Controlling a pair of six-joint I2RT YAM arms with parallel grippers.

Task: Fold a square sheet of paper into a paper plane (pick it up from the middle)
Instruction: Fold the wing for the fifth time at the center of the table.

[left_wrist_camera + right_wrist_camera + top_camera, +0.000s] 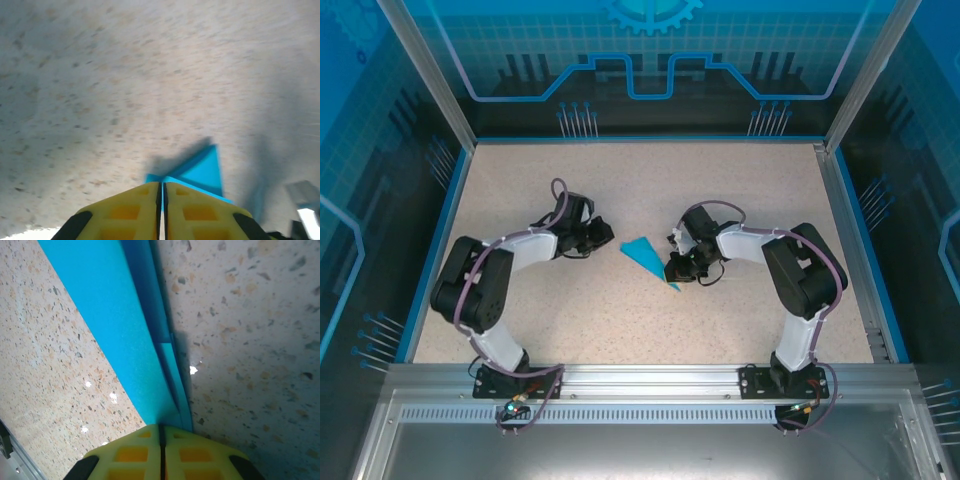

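Mid-frame on the bench [620, 325], the right claw [161, 430] pinches the paper plane [644, 252] — the left claw [161, 186], pressed together, sits just left of its wide end.

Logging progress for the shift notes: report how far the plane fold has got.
Done: the paper is already a creased, pointed wedge with overlapping layers. In hand: the right fingers are shut on its narrow end; the left fingers are shut by its wide end, contact unclear. Left: probably the final wing folds, since it is not yet a narrow dart.
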